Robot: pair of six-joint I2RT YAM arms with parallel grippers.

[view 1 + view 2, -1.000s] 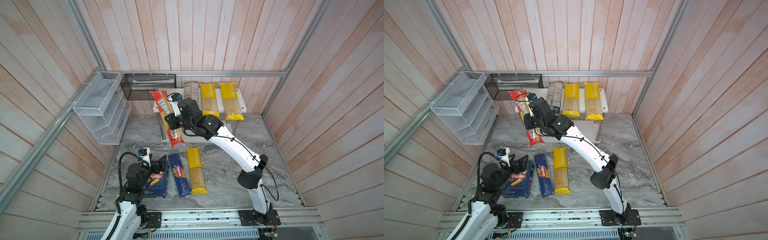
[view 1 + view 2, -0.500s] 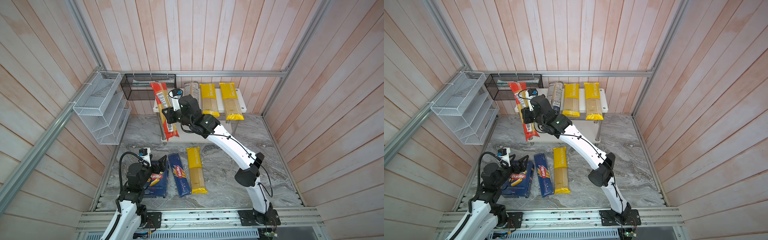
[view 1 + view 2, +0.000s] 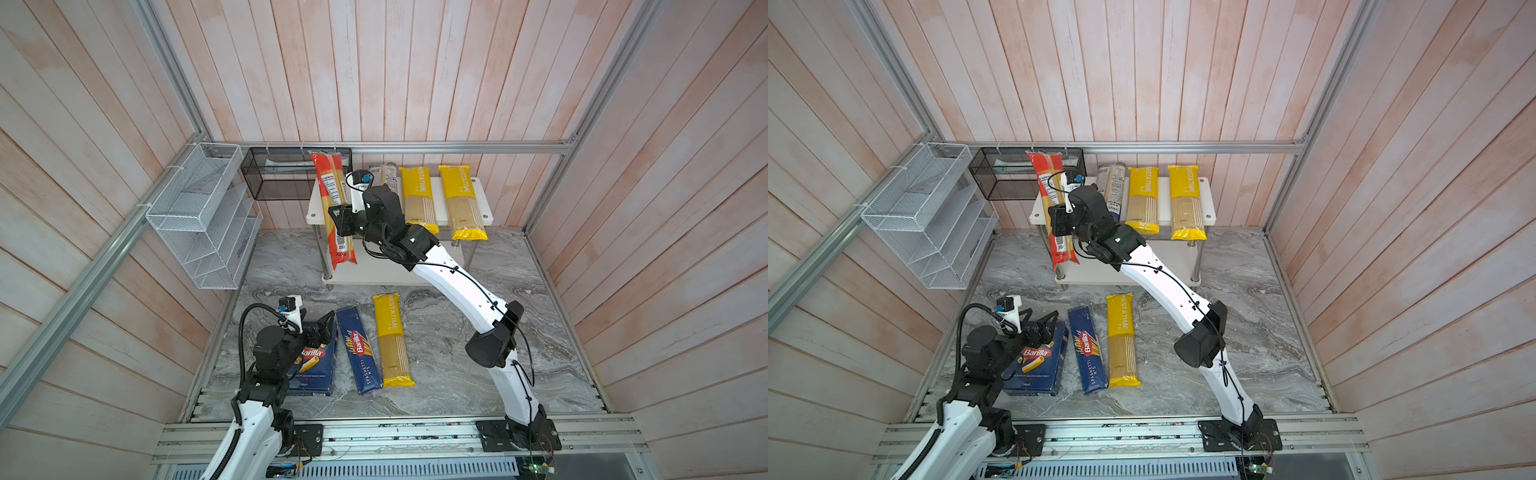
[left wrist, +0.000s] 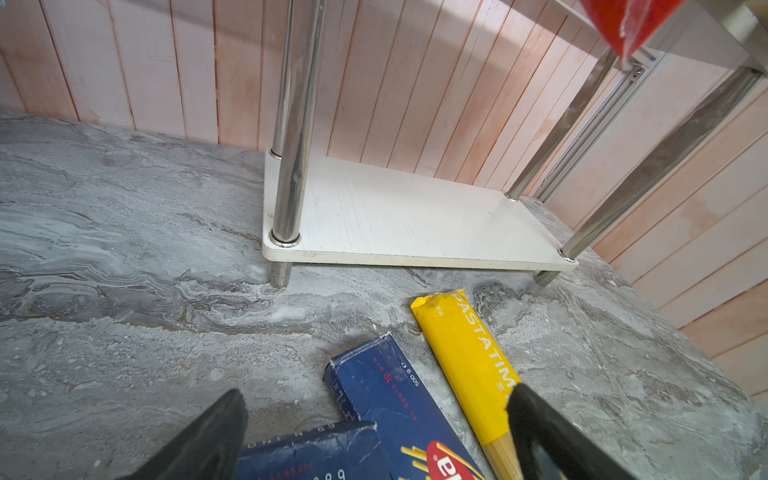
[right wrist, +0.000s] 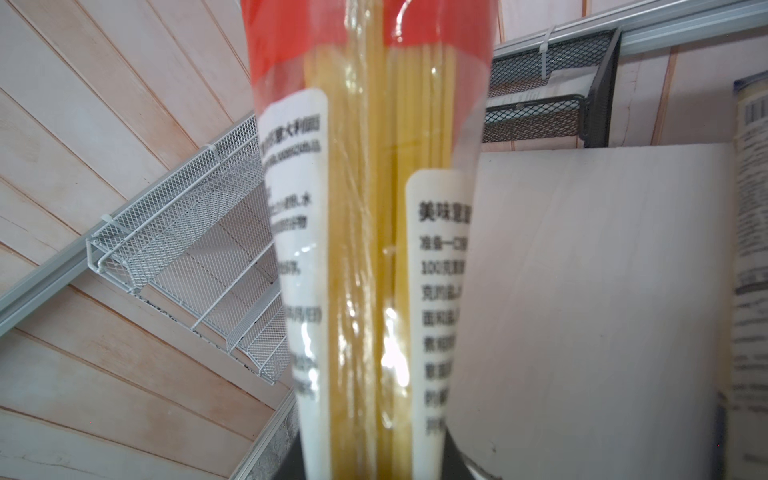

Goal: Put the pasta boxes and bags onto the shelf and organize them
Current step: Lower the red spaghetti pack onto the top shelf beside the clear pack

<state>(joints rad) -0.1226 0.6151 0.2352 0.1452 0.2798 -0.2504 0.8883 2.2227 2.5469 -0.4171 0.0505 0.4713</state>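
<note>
Red-ended clear spaghetti bag [image 3: 332,183] is pinched mid-length in your right gripper [image 3: 340,219], slanting over the left end of the white two-tier chrome-post shelf [image 3: 374,272]. Your left gripper [image 4: 376,436], fingers spread, sits over the wide dark blue Barilla box [image 3: 316,365].

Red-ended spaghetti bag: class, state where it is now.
In both top views the bag hangs in the right gripper above the left end of the shelf, beside the black mesh basket.

Right arm [image 3: 440,270] is hiding the 6 o'clock end of your blue-ended bag [image 3: 387,172]; print is blurring on the red-ended bag [image 5: 365,249].
</note>
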